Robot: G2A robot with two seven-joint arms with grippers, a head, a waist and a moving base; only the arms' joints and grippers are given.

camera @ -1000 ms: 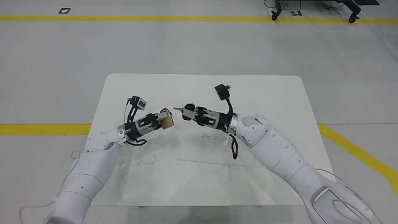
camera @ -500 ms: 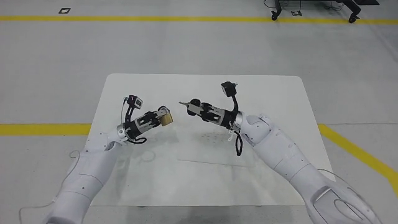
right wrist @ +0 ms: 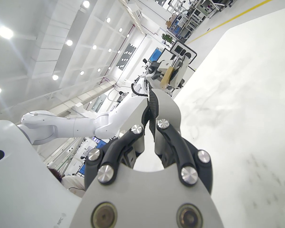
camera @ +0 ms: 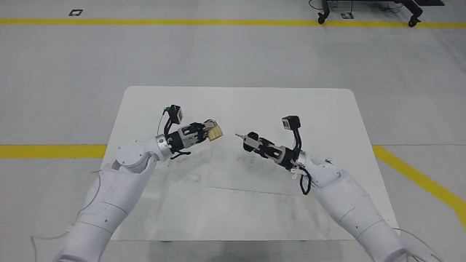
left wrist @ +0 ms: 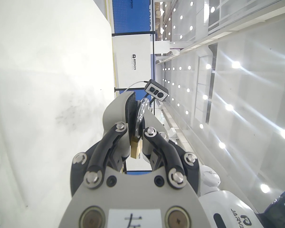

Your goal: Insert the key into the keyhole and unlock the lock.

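Both hands have shifted toward the robot's right over the last second, and the gap between them has widened: the left hand [camera: 207, 132] has carried the lock [camera: 212, 132] across and a little farther from the body, while the right hand [camera: 248, 140] has drawn back with the key [camera: 238, 136]; the two, near each other before, now stand clearly apart above the tabletop [camera: 320, 109].

The left hand is clamped on the lock, apparently at the shackle [left wrist: 142, 110] end, which leaves the brass body free and turned toward the other arm; that suits presenting the keyhole, though the keyhole itself is too small to make out. The right hand is pressed tight on the key's head, the silver blade jutting forward at the lock; from its own wrist view the brass body sits straight ahead, beyond the fingertips.

Holding both pieces in the air lets either wrist correct the angle; the retreat reads as a fresh line-up, not an insertion; the next approach needs blade and slot on one axis, or the tip will skid off the brass.
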